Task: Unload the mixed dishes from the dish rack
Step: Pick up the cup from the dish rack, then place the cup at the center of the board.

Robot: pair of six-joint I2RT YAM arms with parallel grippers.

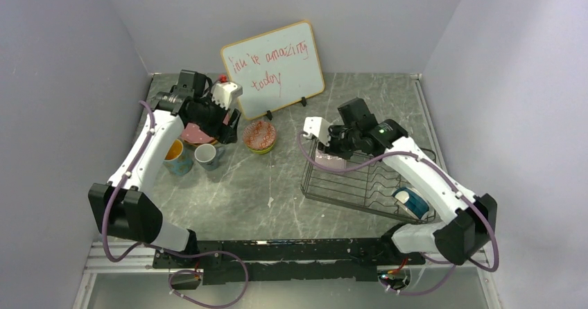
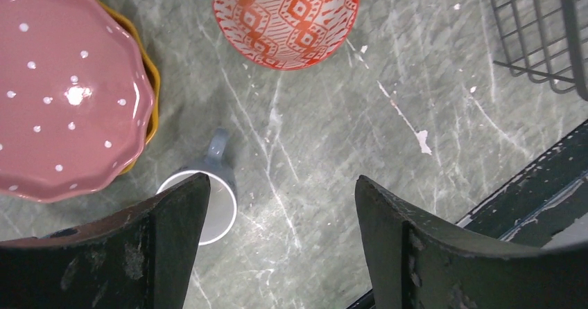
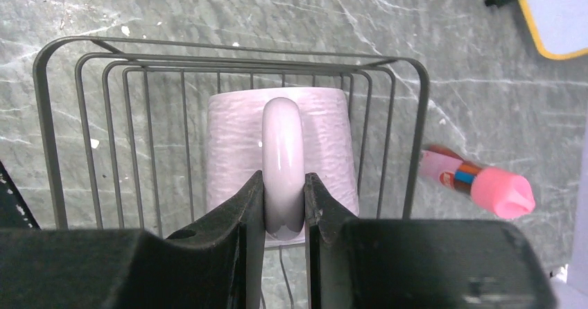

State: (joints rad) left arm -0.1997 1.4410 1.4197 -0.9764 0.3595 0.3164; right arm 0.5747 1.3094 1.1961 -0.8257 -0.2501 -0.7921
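The dark wire dish rack (image 1: 350, 199) stands right of centre. A lilac mug (image 3: 326, 143) lies on its side in the rack's far end. My right gripper (image 3: 283, 184) is shut on the mug's handle (image 3: 282, 136); in the top view it is at the rack's far left corner (image 1: 326, 141). A blue-white bowl (image 1: 410, 201) sits in the rack's near end. My left gripper (image 2: 281, 198) is open and empty above the table. A pink dotted plate (image 2: 62, 94) lies on an orange plate (image 2: 149, 80), beside a grey cup (image 2: 218, 208) and a red-patterned bowl (image 2: 284, 14).
A whiteboard (image 1: 274, 66) with red writing stands at the back. A small pink bottle (image 3: 478, 181) lies just outside the rack's far side. A teal cup with an orange inside (image 1: 177, 158) stands left of the grey cup (image 1: 206, 155). Grey walls close in on three sides.
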